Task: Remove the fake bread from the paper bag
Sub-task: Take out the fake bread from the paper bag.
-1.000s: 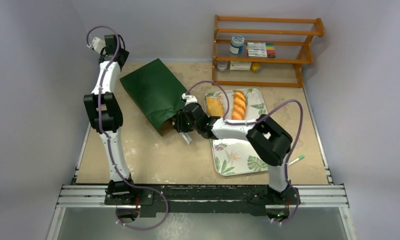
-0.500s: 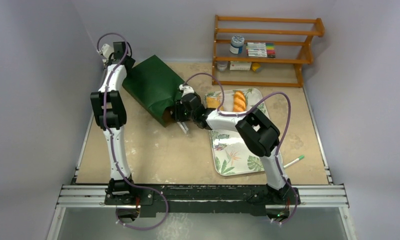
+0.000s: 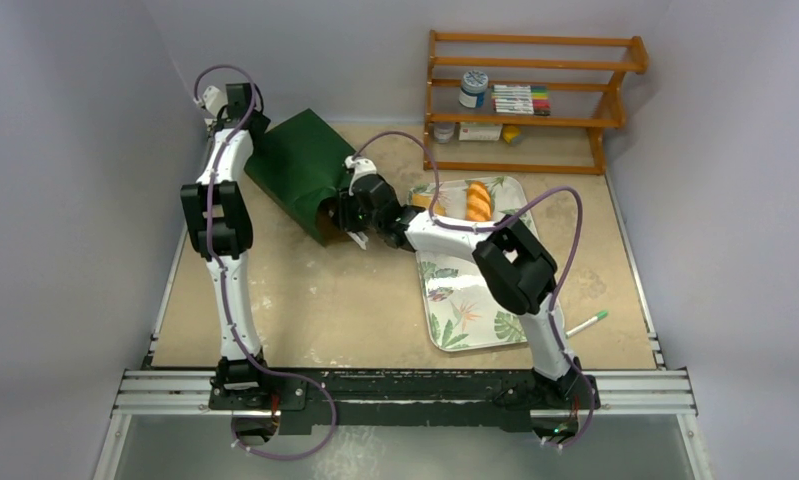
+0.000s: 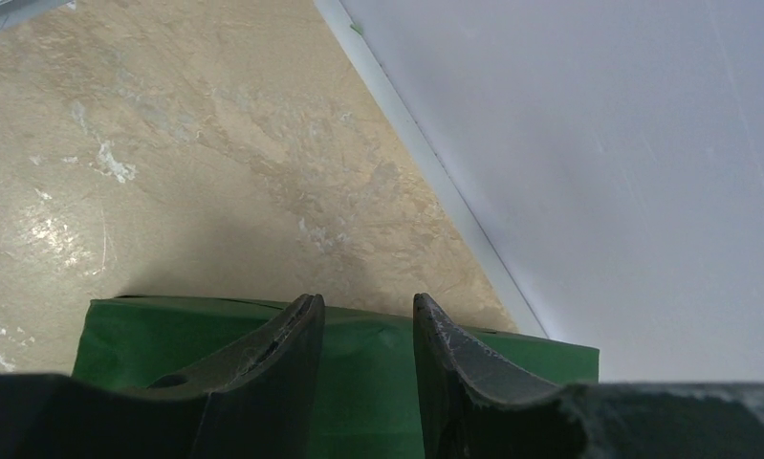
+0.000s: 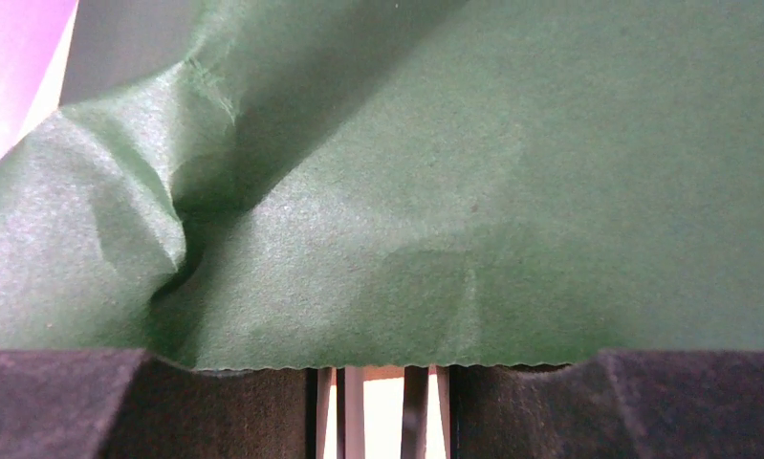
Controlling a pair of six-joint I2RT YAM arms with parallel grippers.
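Note:
The dark green paper bag (image 3: 297, 172) lies flat at the back left, its brown-lined mouth facing the tray. My right gripper (image 3: 348, 217) is pushed into that mouth. In the right wrist view green paper (image 5: 406, 191) drapes over its fingertips, and the finger bases stand apart. My left gripper (image 3: 252, 128) sits at the bag's closed far end, fingers (image 4: 301, 320) apart with green paper (image 4: 368, 382) showing between them. One orange loaf of fake bread (image 3: 478, 202) lies on the leaf-patterned tray (image 3: 475, 310). A second loaf (image 3: 422, 202) is partly hidden by my right arm. Any bread inside the bag is hidden.
A wooden shelf (image 3: 530, 100) with a jar, markers and small boxes stands at the back right. A green-capped pen (image 3: 587, 322) lies right of the tray. The back wall and table edge run close behind my left gripper.
My right gripper moved toward the back from in front of the bag into its mouth. My left gripper came down onto the bag's far end, then stayed. The bag shifted slightly.

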